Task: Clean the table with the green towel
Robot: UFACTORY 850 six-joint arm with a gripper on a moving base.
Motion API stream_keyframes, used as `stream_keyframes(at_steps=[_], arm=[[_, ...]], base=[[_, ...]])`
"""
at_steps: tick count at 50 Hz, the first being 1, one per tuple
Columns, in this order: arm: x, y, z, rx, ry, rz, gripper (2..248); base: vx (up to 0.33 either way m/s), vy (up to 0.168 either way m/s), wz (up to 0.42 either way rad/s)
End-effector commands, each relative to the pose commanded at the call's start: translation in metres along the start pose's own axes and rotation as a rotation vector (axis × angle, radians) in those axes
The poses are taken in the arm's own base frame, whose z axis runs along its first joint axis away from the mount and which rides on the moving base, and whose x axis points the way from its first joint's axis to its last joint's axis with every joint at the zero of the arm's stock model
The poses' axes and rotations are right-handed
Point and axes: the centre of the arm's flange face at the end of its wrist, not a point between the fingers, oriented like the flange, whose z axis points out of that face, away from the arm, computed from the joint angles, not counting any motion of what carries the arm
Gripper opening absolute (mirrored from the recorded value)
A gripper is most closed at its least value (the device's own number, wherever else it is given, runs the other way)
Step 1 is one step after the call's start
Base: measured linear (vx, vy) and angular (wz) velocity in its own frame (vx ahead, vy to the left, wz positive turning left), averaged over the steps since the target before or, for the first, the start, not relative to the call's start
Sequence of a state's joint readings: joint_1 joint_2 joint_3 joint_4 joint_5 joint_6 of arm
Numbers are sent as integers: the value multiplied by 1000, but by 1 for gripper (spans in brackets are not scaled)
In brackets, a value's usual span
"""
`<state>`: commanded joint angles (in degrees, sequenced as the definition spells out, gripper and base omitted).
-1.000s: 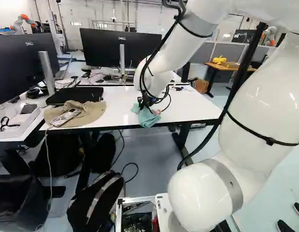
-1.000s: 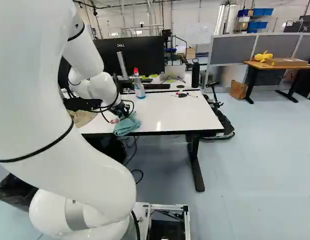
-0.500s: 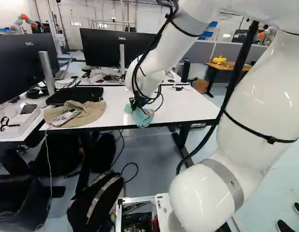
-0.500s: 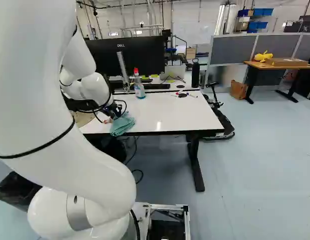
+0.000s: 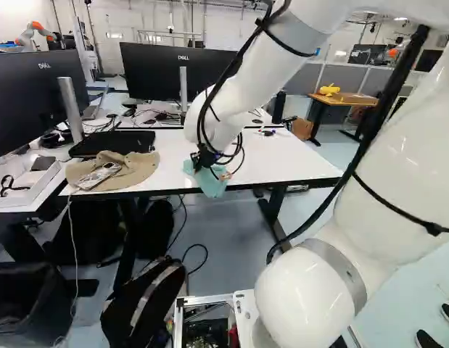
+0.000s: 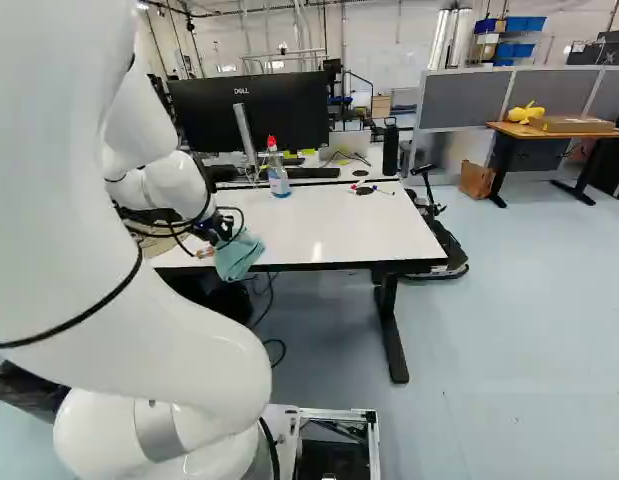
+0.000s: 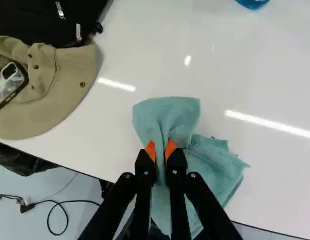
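Pinched the green towel [image 7: 215, 165] between both fingers of the gripper [image 5: 204, 158]! Held it at the table's [image 7: 160, 55] near edge, apart from the tan hat [image 7: 69, 85].

The near assembly comprises 1 robot arm [image 5: 242, 101] and 1 gripper [image 5: 204, 159], fitted with 2 fingers [image 7: 143, 170] and 2 orange pads [image 7: 150, 149]. The white worktop [image 6: 359, 225] and adjacent desks carry 1 towel [image 7: 167, 112], 1 hat [image 7: 72, 82], 1 phone [image 7: 8, 82], 2 bottles [image 6: 278, 178] and 2 large monitors [image 5: 155, 72]. The background includes 1 wooden-topped table [image 6: 549, 131], 2 brown boxes [image 6: 476, 178] and 1 yellow object [image 6: 526, 112].
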<state>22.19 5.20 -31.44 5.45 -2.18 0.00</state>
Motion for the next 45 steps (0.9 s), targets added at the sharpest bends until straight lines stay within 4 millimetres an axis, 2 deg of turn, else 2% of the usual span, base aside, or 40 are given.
stream_keyframes(at_steps=[25,45], arm=[[-37,27,-23,-37,13,55,41],[-50,55,-32,-86,24,126,41]], base=[[0,0,0],[0,0,0]])
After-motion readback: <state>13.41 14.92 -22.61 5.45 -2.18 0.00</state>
